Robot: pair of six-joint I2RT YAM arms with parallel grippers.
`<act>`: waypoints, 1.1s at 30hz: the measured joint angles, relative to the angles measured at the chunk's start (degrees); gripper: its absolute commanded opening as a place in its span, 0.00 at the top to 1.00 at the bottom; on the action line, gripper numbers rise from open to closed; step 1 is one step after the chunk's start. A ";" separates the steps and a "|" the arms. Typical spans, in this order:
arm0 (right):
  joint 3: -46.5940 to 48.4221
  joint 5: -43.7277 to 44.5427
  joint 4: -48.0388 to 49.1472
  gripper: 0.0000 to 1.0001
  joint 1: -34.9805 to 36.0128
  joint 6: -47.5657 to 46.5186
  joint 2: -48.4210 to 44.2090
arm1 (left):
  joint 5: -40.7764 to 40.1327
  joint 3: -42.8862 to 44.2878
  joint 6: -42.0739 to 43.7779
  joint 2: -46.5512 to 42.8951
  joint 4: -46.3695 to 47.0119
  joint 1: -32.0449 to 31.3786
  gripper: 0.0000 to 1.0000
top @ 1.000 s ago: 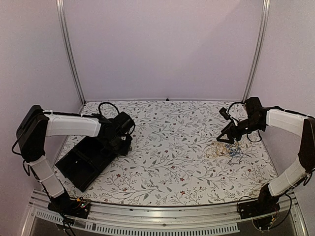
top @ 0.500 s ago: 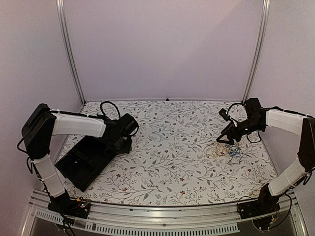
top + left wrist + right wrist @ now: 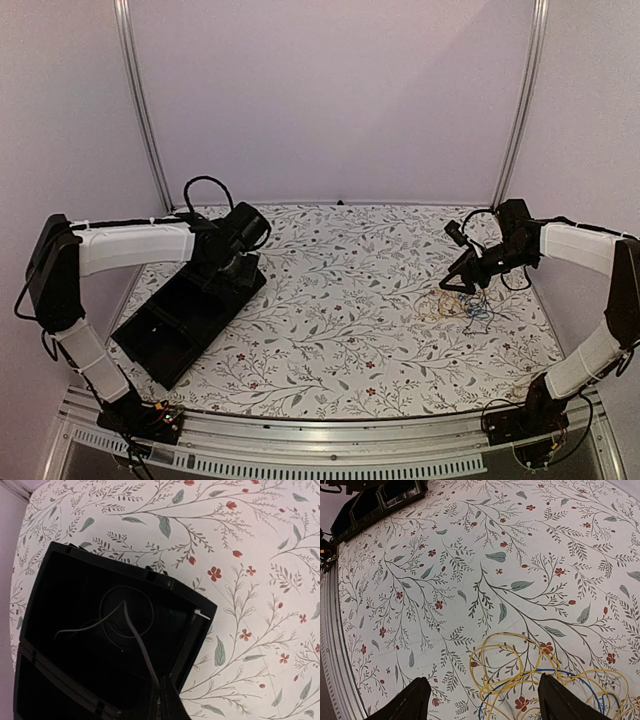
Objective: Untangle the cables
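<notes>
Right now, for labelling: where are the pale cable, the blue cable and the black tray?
pale cable (image 3: 141,647): left wrist view, its straight stretch.
blue cable (image 3: 555,670): right wrist view, top of its arc.
black tray (image 3: 125,569): left wrist view, far rim.

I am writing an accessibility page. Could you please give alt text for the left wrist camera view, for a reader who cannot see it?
A closed claw at the bottom edge seems to pinch a thin pale wire that runs up into an open black box. The box sits on a white tablecloth printed with leaves and red flowers.
</notes>
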 measured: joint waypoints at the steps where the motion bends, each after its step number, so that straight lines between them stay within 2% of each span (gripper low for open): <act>1: 0.00 0.00 0.00 0.22 0.00 0.00 0.00 | -0.20 0.07 0.74 -0.37 0.17 1.20 1.00; 9: -0.02 -0.02 0.00 0.22 0.00 0.00 0.00 | -1.18 0.57 4.52 3.54 1.99 8.68 1.00; 10: -0.02 -0.04 0.00 0.22 0.00 0.00 -0.02 | -1.07 0.85 4.70 4.68 2.12 8.74 0.95; 12: -0.02 -0.07 -0.02 0.22 0.00 0.00 -0.02 | -0.37 1.16 5.16 6.29 2.25 8.68 0.78; 14: -0.02 -0.04 0.00 0.22 0.00 0.02 -0.02 | 0.26 1.55 5.57 6.60 1.92 8.61 0.68; 20: 0.09 2.34 -0.39 0.23 -0.02 0.13 -0.87 | 0.15 4.42 5.77 4.42 0.44 8.52 0.57; 24: 1.18 7.80 -1.33 0.29 -0.74 0.52 -2.89 | 0.07 5.51 6.08 0.09 -0.74 8.28 0.53; 28: 2.82 12.63 -3.48 0.39 -2.10 0.42 -3.89 | 0.33 6.34 8.13 -3.72 -0.07 6.03 0.51; 33: 1.07 17.14 -9.88 0.40 -2.62 -4.48 -7.74 | 4.22 6.38 13.70 -4.00 5.42 -3.30 0.50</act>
